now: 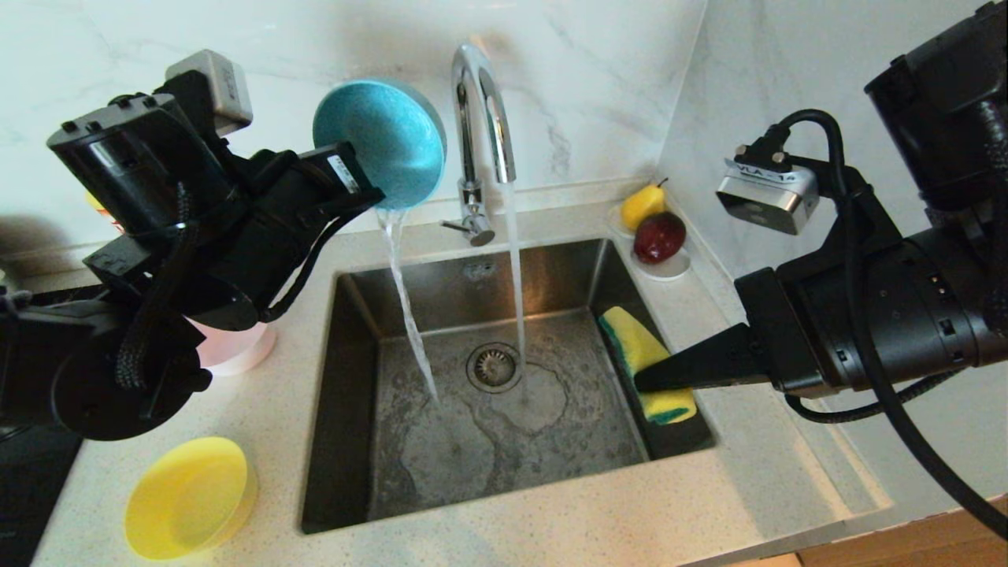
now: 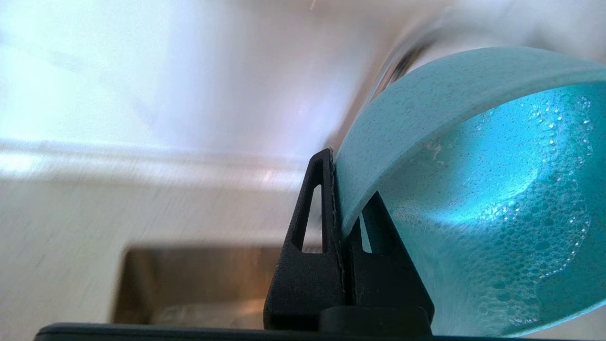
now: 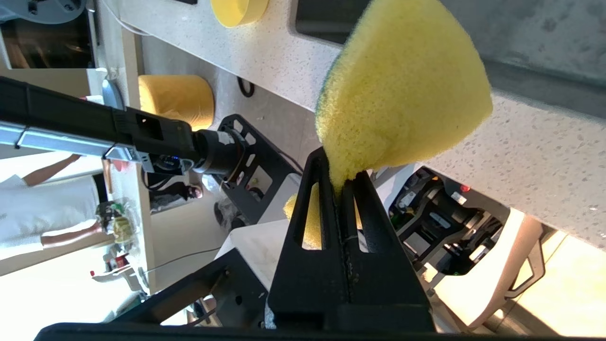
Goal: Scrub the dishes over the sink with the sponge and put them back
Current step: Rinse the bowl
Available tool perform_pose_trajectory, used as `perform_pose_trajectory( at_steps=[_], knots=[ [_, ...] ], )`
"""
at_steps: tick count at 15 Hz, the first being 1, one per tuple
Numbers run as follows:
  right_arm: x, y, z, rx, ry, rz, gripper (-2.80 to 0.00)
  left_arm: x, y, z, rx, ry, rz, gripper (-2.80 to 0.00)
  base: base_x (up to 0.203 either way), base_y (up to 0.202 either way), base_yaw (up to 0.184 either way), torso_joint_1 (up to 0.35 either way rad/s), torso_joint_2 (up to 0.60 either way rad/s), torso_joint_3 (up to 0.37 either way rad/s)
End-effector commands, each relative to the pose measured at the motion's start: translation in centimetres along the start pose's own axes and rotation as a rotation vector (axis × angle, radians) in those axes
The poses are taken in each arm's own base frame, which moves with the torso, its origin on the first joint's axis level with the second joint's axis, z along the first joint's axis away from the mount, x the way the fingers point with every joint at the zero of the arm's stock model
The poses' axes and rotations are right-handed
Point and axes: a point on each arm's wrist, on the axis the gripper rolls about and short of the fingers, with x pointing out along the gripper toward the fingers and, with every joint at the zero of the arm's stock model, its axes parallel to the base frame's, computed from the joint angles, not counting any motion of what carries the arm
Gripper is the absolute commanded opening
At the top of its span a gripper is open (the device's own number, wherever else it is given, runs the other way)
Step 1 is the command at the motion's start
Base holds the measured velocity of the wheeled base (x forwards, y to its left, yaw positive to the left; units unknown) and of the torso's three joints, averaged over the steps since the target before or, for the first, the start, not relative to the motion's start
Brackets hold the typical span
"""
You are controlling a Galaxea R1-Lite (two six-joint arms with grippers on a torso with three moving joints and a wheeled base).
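While the tap (image 1: 482, 118) runs into the sink (image 1: 504, 409), the left hand (image 2: 343, 222), clamped tight on the tilted blue bowl's (image 1: 379, 143) rim, spills sudsy water below it, and the right hand (image 3: 340, 189) pinches the sponge (image 1: 647, 364) at the sink's right wall.

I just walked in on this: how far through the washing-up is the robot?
Midway. The left gripper tips the sudsy blue bowl, pouring water into the sink; the right gripper holds the sponge. The yellow bowl and pink bowl sit on the counter; whether they're washed, I can't tell.
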Motion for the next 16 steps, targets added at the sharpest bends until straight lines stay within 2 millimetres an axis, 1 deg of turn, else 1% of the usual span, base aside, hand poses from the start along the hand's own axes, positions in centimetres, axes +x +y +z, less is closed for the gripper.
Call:
perform_pose_trajectory(
  at_steps=[1, 3, 5, 8, 11, 13, 16],
  knots=[
    [0.7, -0.3, 0.1, 0.01, 0.02, -0.006, -2.8, -0.2, 0.0, 0.5, -0.02, -0.069, -0.024, -2.8, 0.0, 0.0, 0.0, 0.0, 0.0, 0.0],
    [0.9, -0.4, 0.0, 0.013, 0.028, -0.009, -2.8, -0.7, 0.1, 0.7, 0.005, -0.123, -0.04, -2.8, 0.0, 0.0, 0.0, 0.0, 0.0, 0.0],
    [1.0, -0.4, 0.1, 0.014, 0.03, -0.01, -2.8, -1.2, 0.1, 1.3, -0.007, -0.182, -0.077, -2.8, 0.0, 0.0, 0.0, 0.0, 0.0, 0.0],
    [1.3, -0.6, 0.0, 0.018, 0.038, -0.015, -2.8, -2.2, 0.3, 2.4, -0.014, -0.223, -0.083, -2.8, 0.0, 0.0, 0.0, 0.0, 0.0, 0.0],
    [1.2, -0.5, 0.1, 0.015, 0.032, -0.012, -2.8, -2.2, 0.4, 1.9, -0.009, -0.199, -0.081, -2.8, 0.0, 0.0, 0.0, 0.0, 0.0, 0.0],
    [1.1, -0.5, 0.0, 0.012, 0.03, -0.015, -2.8, -2.4, 0.6, 1.4, 0.017, -0.117, -0.066, -2.8, 0.0, 0.0, 0.0, 0.0, 0.0, 0.0],
    [0.6, -0.7, 0.1, 0.018, 0.014, -0.021, -2.8, -3.7, 1.2, 0.9, 0.105, 0.197, -0.022, -2.8, 0.0, 0.0, 0.0, 0.0, 0.0, 0.0]
  ],
)
